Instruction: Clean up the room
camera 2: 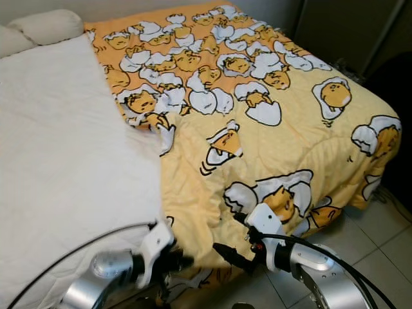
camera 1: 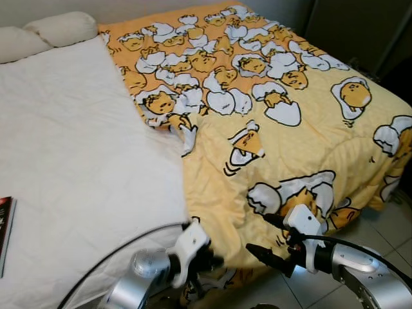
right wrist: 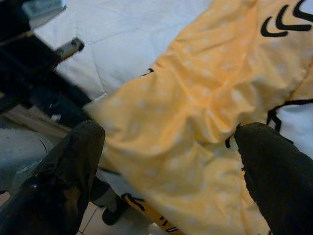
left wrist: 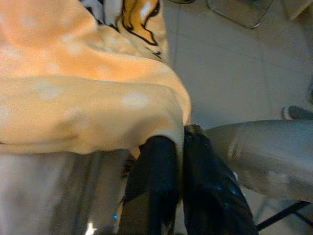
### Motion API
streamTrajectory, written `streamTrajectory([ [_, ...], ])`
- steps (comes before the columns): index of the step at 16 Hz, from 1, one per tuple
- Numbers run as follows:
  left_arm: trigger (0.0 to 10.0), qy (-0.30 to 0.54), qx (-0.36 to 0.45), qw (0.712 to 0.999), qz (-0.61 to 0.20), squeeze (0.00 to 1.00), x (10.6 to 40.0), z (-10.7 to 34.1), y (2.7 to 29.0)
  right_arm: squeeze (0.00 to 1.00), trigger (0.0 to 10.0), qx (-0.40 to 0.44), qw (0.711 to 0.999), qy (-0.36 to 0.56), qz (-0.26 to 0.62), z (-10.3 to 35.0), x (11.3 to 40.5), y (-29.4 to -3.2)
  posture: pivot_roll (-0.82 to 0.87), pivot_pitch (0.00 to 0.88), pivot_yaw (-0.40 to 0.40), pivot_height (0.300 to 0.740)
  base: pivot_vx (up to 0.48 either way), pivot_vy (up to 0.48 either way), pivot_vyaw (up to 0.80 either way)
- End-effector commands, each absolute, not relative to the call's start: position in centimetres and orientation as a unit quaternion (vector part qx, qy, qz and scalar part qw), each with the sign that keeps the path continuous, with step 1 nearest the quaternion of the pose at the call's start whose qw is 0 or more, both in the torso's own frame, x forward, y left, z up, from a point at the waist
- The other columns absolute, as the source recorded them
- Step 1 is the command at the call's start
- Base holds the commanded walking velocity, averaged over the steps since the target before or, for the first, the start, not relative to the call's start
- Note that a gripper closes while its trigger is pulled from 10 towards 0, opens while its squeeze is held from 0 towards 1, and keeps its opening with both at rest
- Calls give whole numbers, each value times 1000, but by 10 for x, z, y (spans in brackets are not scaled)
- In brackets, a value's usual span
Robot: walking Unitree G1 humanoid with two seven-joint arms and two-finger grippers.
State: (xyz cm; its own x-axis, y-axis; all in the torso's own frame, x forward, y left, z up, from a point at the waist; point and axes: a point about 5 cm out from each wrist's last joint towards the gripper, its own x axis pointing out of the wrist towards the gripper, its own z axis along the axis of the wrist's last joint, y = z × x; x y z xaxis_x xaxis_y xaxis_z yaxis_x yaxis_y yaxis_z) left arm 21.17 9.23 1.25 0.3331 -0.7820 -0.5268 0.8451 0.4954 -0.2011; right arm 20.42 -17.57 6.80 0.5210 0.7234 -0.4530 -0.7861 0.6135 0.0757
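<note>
A yellow blanket point(camera 1: 277, 122) printed with egg cartoons covers the right half of the bed and hangs over its foot edge. The left half shows the bare white mattress pad point(camera 1: 77, 161). My left gripper point(camera 1: 207, 261) is at the foot of the bed, shut on the blanket's lower corner; in the left wrist view the two fingers point(left wrist: 155, 181) pinch the yellow hem point(left wrist: 171, 127). My right gripper point(camera 1: 265, 237) is open just right of it, its fingertips spread on either side of a fold of blanket point(right wrist: 176, 122).
Cream pillows point(camera 1: 61, 27) lie at the head of the bed. A book point(camera 1: 5, 228) rests on the pad at the far left edge. Tiled floor point(camera 1: 380, 232) runs along the bed's right side, with dark furniture point(camera 1: 360, 32) behind.
</note>
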Motion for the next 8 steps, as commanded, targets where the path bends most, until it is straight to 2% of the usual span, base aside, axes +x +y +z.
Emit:
streamTrajectory([
  [1, 10000, 302, 69, 818, -486, 1000, 210, 12, 100, 0, 10000, -77, 866, 223, 441, 70, 204, -176, -199, 41, 67, 740, 0, 0, 0],
  [4, 10000, 307, 86, 829, -459, 1000, 215, 11, 107, 0, 10000, -74, 862, 228, 446, 70, 202, -177, -200, 40, 67, 740, 0, 0, 0],
  [7, 10000, 307, 78, 843, -435, 1000, 228, 14, 117, 0, 10000, -83, 846, 245, 465, 69, 194, -180, -215, 41, 75, 740, 0, 0, 0],
  [8, 10000, 292, 67, 859, -414, 1000, 240, 19, 118, 0, 10000, -85, 848, 247, 461, 70, 193, -184, -221, 41, 77, 740, 0, 0, 0],
])
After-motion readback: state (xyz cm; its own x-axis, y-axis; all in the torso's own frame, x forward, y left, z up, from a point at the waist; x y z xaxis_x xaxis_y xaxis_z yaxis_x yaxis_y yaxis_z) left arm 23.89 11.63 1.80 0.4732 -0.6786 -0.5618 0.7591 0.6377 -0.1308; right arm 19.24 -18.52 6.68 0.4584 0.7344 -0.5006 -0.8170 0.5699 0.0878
